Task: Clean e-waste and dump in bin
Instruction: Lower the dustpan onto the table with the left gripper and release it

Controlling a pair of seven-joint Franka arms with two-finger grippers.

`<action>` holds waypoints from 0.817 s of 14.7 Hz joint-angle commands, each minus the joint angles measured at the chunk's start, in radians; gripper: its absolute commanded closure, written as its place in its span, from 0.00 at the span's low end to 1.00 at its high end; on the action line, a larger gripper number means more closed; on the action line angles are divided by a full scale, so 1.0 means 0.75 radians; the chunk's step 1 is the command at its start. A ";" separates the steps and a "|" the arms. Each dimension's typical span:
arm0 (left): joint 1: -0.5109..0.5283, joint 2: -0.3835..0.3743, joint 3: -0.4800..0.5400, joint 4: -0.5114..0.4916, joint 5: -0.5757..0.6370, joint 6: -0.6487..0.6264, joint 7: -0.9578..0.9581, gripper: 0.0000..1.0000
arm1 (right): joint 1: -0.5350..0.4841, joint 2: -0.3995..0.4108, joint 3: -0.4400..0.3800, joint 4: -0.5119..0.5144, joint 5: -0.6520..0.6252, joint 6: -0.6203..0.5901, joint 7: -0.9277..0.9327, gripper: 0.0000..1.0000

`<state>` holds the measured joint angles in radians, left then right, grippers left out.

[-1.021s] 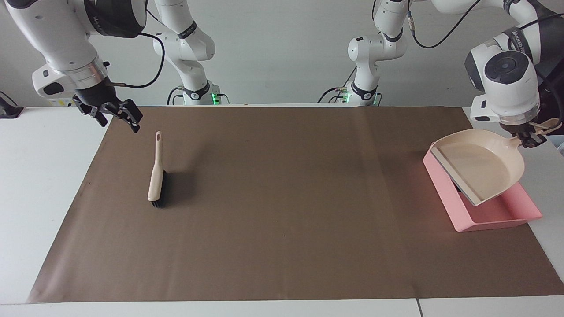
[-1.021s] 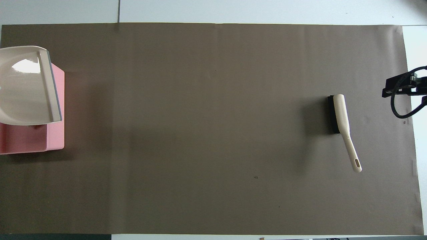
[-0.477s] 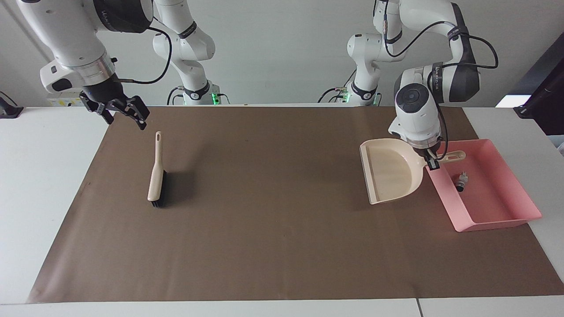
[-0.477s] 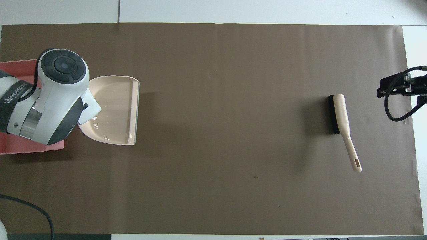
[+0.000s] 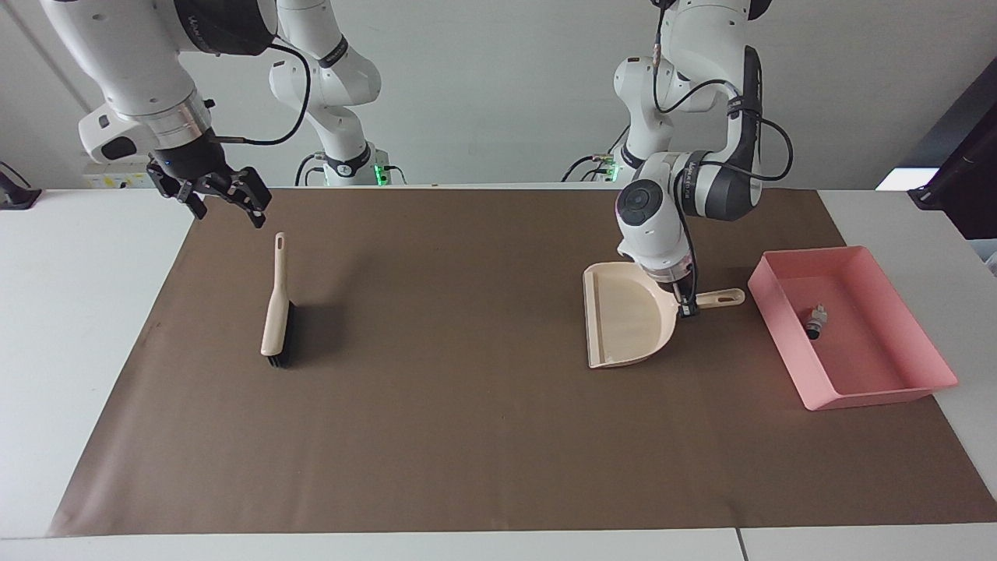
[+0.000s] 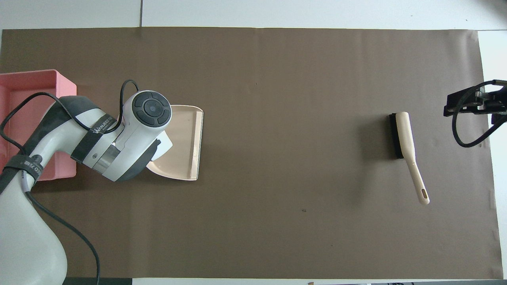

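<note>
The pink bin (image 5: 896, 393) sits at the left arm's end of the table and also shows in the overhead view (image 6: 63, 79). Two small e-waste bits lie in it: a white-grey one (image 5: 818, 315) and a dark one (image 5: 812, 333). My left arm hides them in the overhead view. My left gripper (image 5: 686, 305) is shut on the handle of the beige dustpan (image 5: 627, 315) (image 6: 186, 138), which lies flat, low at the mat beside the bin. My right gripper (image 5: 222, 199) hangs open and empty over the mat's edge near the brush handle.
The beige brush with black bristles (image 5: 276, 312) lies on the brown mat (image 5: 467, 405) toward the right arm's end, also in the overhead view (image 6: 406, 138). The right gripper shows at that view's edge (image 6: 471, 105).
My left arm has carried the dustpan from above the bin down to the mat beside it, uncovering the two bits in the bin. My right gripper has shifted slightly toward the brush.
</note>
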<state>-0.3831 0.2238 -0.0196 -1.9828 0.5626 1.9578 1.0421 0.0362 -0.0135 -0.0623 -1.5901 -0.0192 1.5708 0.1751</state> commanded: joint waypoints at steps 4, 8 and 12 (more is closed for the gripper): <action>-0.013 -0.002 0.024 -0.081 -0.012 0.146 -0.076 0.96 | 0.080 -0.007 -0.072 0.024 -0.013 -0.043 -0.027 0.00; 0.001 -0.002 0.024 -0.079 -0.012 0.147 -0.076 0.71 | 0.099 -0.007 -0.103 0.028 -0.005 -0.047 -0.029 0.00; 0.061 -0.071 0.030 -0.074 -0.014 0.088 -0.135 0.32 | 0.040 -0.009 -0.038 0.024 -0.001 -0.051 -0.043 0.00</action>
<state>-0.3704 0.2317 -0.0042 -2.0088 0.5626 2.0284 0.9691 0.0969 -0.0155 -0.1231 -1.5787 -0.0200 1.5516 0.1719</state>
